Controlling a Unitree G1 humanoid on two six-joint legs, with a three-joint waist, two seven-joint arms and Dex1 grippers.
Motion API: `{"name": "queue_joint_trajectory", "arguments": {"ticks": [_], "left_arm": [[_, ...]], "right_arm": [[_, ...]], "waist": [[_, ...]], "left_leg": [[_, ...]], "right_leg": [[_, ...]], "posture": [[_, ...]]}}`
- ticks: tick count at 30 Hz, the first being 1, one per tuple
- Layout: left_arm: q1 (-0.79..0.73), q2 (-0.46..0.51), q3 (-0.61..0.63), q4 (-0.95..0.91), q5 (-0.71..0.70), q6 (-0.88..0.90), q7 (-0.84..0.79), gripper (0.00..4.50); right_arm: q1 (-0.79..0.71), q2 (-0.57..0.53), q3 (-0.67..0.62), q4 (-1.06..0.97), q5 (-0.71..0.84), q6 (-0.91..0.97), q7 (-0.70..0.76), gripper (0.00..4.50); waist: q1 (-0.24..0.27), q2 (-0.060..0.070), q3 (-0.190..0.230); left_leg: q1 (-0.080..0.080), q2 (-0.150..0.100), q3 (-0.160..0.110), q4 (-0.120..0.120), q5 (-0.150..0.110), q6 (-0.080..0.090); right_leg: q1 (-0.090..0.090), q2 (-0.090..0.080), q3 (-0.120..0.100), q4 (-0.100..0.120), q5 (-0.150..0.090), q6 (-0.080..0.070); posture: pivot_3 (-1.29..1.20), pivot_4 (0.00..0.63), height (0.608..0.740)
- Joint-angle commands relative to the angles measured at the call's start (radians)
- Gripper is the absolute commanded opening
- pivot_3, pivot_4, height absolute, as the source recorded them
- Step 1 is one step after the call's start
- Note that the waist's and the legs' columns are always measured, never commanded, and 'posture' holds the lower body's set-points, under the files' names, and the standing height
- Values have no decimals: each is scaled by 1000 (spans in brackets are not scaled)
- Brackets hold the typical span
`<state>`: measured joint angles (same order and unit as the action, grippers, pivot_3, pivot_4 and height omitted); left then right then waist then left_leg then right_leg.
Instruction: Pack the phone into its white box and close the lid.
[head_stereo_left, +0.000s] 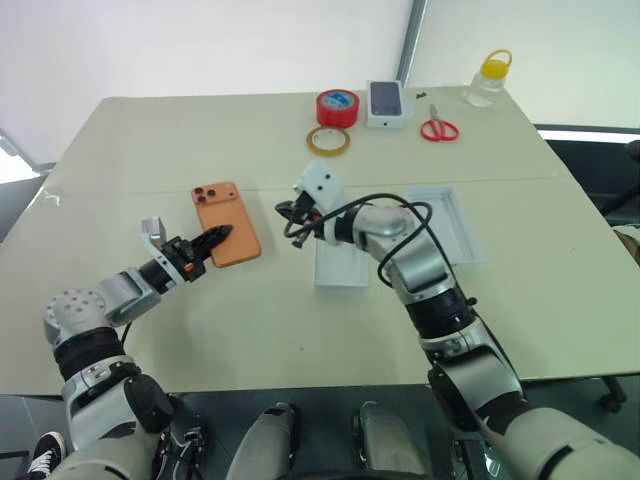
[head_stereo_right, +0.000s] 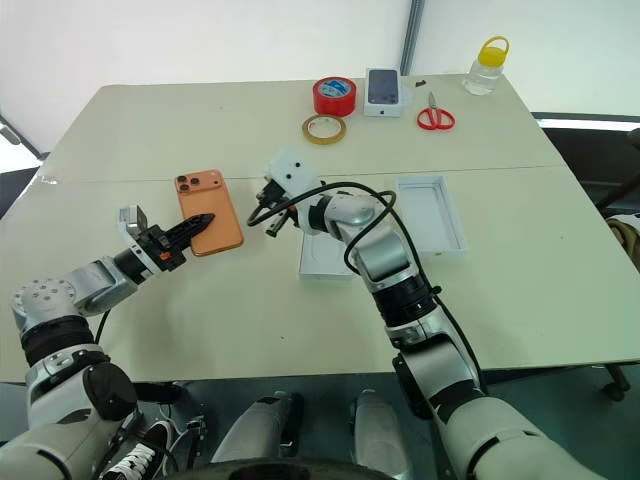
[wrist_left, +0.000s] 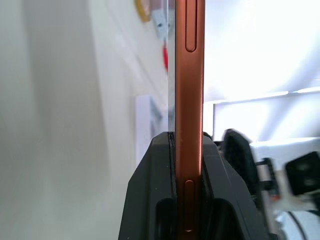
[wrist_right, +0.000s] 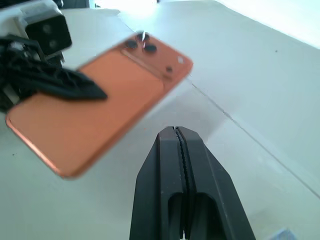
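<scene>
The phone (head_stereo_left: 227, 223), orange and back-side up with its camera lenses at the far corner, is held above the table (head_stereo_left: 150, 130) by the left gripper (head_stereo_left: 214, 240). In the left wrist view the phone's thin edge (wrist_left: 189, 100) is seen clamped between the two black fingers (wrist_left: 150, 200), which are narrowed onto it at its near end. The right gripper (head_stereo_left: 285, 212) is raised just beside the phone, on its right, and is pointed toward it without touching; in the right wrist view its fingers (wrist_right: 165, 180) are pressed together with nothing between them.

The white box (head_stereo_left: 340, 262) lies flat on the table under the right forearm, partly hidden by it, so its inner floor cannot be made out. The lid (head_stereo_left: 450, 222), a white tray with its open side up, rests to the right of the box and apart from it.

Along the far edge of the table are seen a red tape roll (head_stereo_left: 338, 107), a yellowish tape roll (head_stereo_left: 328, 140) just in front of it, a white box with a printed phone picture (head_stereo_left: 386, 103), red-handled scissors (head_stereo_left: 438, 128), and a clear bottle with a yellow cap (head_stereo_left: 488, 80).
</scene>
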<state>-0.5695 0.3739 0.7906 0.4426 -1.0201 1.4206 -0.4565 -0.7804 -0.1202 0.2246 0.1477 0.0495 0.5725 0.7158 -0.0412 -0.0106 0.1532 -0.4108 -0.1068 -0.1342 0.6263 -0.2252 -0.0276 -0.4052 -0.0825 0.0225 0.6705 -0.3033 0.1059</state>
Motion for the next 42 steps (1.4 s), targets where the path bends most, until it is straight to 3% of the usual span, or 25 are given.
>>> {"name": "queue_joint_trajectory", "arguments": {"ticks": [1,5,10,19,23,32,35,37,42], "left_arm": [[-27,-27,27,-81,-71,6,54,4],[-28,-68,22,-163,-119,26,119,4],[-8,-93,2,-224,-164,33,160,4],[1,-84,-43,-213,-176,11,168,4],[6,-80,-56,-207,-176,3,165,4],[27,-70,-79,-212,-185,-10,156,4],[31,-71,-86,-214,-187,-17,157,4],[35,-71,-93,-218,-190,-19,155,4],[34,-68,-97,-217,-204,-33,158,4]], "right_arm": [[36,-56,-18,-108,81,7,93,1316],[123,-202,26,-215,83,-44,206,3343],[232,-355,77,-306,76,-148,318,3343],[282,-420,133,-235,-1,-290,325,3343],[281,-419,127,-197,-16,-314,320,2043],[293,-435,137,-166,-47,-344,325,2043],[293,-429,135,-160,-40,-341,328,1172],[291,-428,137,-162,-42,-342,328,123],[302,-422,149,-205,-31,-320,338,54]], "waist": [[0,-1,1],[0,-3,2],[-4,-4,2],[3,-6,4],[6,-6,4],[5,-6,4],[6,-6,4],[6,-6,4],[6,-6,4]], "left_leg": [[0,0,0,0,0,0],[-1,0,0,0,0,0],[-1,1,1,0,0,0],[-1,1,1,0,0,0],[-1,1,1,1,0,-1],[-1,1,1,0,0,-1],[-1,1,1,1,0,-1],[-1,1,1,1,0,-1],[-1,1,1,1,0,-1]], "right_leg": [[0,0,0,0,0,0],[2,0,0,0,0,0],[3,0,0,0,0,0],[3,1,0,0,0,0],[4,0,0,-1,0,0],[4,0,0,-1,0,0],[4,0,0,-1,0,0],[4,0,0,-1,0,0],[4,0,0,-1,0,0]], "posture": [[0,150,740],[0,150,740],[0,150,740],[0,150,740],[0,150,740],[0,150,740],[0,150,740],[0,150,740],[0,150,740]]}}
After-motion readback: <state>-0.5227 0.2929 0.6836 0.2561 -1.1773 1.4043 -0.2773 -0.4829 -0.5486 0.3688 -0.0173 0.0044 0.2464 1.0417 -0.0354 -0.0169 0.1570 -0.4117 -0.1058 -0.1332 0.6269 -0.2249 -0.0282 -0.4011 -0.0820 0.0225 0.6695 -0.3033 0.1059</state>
